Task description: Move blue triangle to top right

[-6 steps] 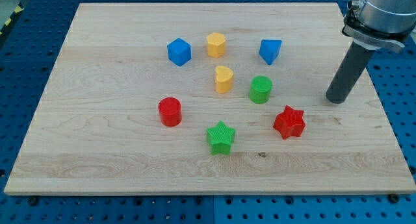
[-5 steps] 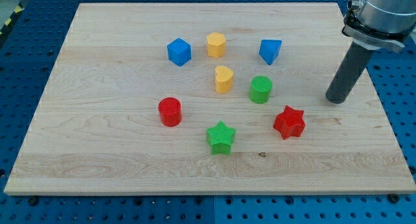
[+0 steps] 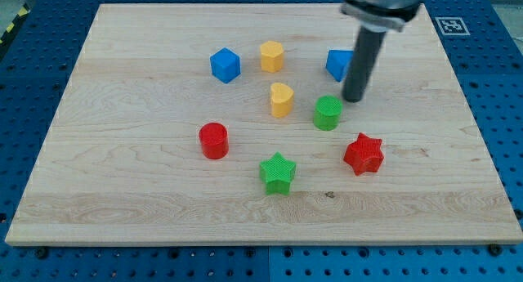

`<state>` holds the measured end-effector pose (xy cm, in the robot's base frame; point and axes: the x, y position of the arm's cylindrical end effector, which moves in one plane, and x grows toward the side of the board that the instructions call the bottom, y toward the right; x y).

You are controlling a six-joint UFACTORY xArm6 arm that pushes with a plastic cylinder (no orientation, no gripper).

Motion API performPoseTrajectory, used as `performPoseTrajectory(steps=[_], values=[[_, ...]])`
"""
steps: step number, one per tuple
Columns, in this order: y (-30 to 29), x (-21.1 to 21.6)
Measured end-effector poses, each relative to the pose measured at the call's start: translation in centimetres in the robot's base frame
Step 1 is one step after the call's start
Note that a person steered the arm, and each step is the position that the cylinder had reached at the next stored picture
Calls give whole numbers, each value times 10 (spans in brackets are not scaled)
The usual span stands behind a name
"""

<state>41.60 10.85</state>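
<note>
Blue triangle block point(image 3: 337, 63) sits in the upper right-centre of the frame on the pale wooden worktop point(image 3: 122, 176), its right edge hidden behind my dark rod. My tip point(image 3: 354, 99) rests just below and right of it, beside the green ribbed cylinder point(image 3: 328, 113), seemingly lining up a push. No claw exists on this rig, so no spread or pinch applies. Further left stand the yellow heart block point(image 3: 281, 99) and blue cube point(image 3: 225, 64).
</note>
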Motion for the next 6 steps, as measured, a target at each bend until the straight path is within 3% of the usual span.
performPoseTrajectory(steps=[1, 2, 6], values=[[-3, -4], [-17, -42], [19, -51]])
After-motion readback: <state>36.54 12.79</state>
